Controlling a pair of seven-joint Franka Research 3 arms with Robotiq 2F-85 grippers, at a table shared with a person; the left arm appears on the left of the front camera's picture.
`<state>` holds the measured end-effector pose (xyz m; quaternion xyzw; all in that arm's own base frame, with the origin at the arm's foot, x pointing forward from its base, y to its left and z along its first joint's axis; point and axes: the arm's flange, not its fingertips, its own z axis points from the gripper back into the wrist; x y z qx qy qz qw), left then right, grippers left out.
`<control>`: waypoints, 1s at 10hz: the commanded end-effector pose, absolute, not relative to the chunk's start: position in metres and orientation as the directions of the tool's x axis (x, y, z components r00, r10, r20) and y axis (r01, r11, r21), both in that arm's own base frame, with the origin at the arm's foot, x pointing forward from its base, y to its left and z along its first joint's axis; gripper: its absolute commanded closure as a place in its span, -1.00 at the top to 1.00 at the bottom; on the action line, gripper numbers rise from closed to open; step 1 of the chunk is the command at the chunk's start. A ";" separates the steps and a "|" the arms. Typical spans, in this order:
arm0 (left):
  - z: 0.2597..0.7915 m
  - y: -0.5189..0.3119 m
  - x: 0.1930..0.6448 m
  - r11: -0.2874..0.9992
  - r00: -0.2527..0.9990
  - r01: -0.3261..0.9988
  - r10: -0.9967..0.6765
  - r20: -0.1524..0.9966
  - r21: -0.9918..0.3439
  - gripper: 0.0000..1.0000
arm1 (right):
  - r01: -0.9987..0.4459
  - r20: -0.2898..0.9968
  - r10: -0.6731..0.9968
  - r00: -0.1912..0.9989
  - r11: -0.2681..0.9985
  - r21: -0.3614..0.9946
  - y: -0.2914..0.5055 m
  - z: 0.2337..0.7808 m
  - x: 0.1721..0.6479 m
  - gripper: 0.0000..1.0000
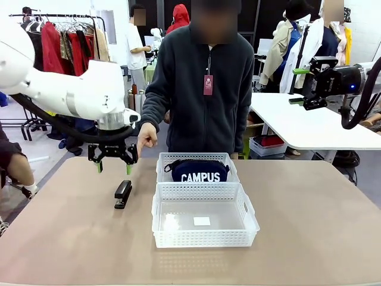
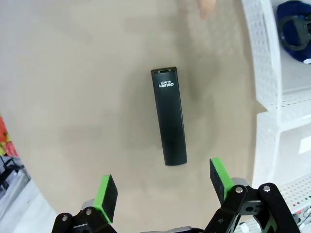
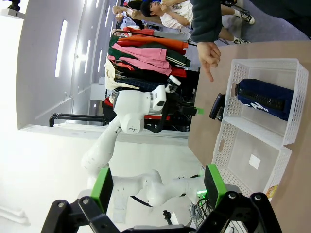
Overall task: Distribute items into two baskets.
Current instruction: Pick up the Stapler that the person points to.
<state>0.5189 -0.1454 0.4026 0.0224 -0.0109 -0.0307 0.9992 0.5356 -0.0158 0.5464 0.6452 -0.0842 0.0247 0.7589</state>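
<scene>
The black stapler lies flat on the tan table, left of the baskets; the left wrist view has the stapler straight ahead of the fingers. My left gripper hangs open just above and behind it, holding nothing. The navy CAMPUS pouch rests inside the far white basket. The near basket holds only a small white label. My right gripper is open, raised high at the right, away from the table; in its wrist view the right gripper holds nothing and the pouch shows far off.
A person in a dark fleece stands at the far edge, one hand pointing down toward the stapler. The fingertip shows beyond the stapler in the left wrist view. A second white table stands back right. Clothes racks line the background.
</scene>
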 end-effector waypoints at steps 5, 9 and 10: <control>0.361 -0.149 0.539 0.999 0.997 0.043 -0.043 -0.063 -0.001 1.00 | -0.147 0.161 -0.074 0.984 0.165 0.975 -0.016 0.548 0.535 1.00; 0.341 -0.147 0.549 1.000 0.995 0.027 -0.028 -0.100 -0.012 1.00 | -0.147 0.161 -0.074 0.984 0.165 0.975 -0.016 0.548 0.535 1.00; 0.339 -0.147 0.549 1.000 0.995 0.023 -0.024 -0.101 -0.016 1.00 | -0.147 0.161 -0.074 0.984 0.165 0.975 -0.016 0.548 0.535 1.00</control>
